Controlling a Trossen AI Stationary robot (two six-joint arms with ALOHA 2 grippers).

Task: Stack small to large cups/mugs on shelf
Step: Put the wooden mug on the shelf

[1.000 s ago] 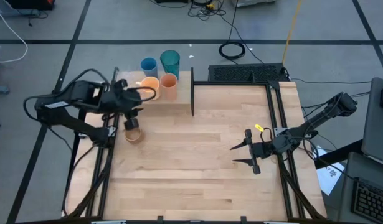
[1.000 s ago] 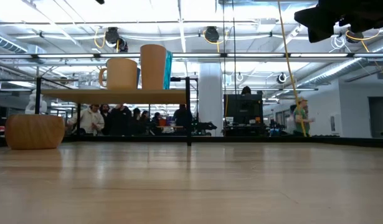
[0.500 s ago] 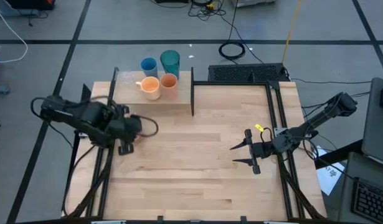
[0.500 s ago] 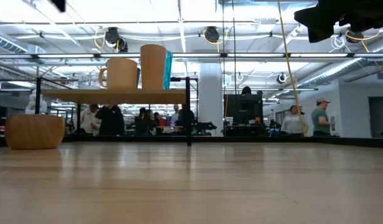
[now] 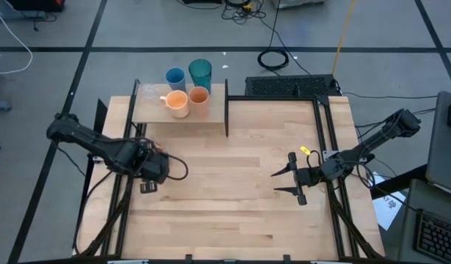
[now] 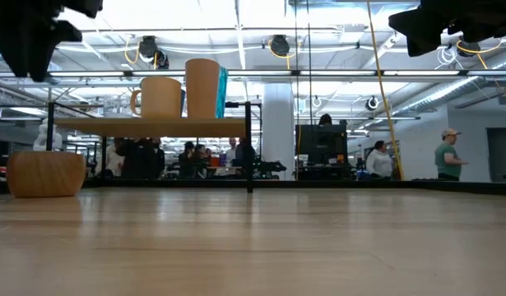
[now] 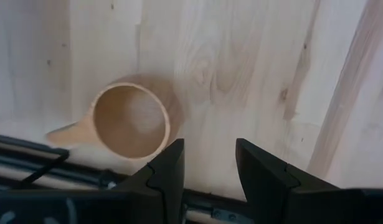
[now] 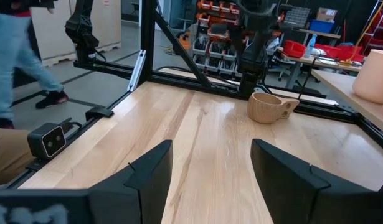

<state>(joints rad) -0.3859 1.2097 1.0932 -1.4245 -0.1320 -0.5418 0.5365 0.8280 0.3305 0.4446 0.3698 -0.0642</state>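
Observation:
A tan handled mug (image 7: 130,121) stands upright on its base on the tabletop near the left edge; it also shows in the low view (image 6: 45,173) and the right wrist view (image 8: 271,107). My left gripper (image 5: 148,183) hangs above it, open and empty, and hides it from the high view. The shelf (image 5: 155,114) at the far left carries a peach-orange mug (image 5: 177,103), an orange cup (image 5: 199,97), a blue cup (image 5: 175,76) and a teal tumbler (image 5: 200,72). My right gripper (image 5: 284,182) waits open at the right.
A black upright post (image 5: 226,110) stands at the shelf's right end. Black frame rails (image 5: 324,139) run along the table's right side and far right. A keyboard (image 5: 291,86) lies beyond the far edge. People move in the room behind the table.
My left gripper has come down over the tan mug, moving toward the table's near edge. It has come into the low view's upper left corner. The mug has stayed where it was.

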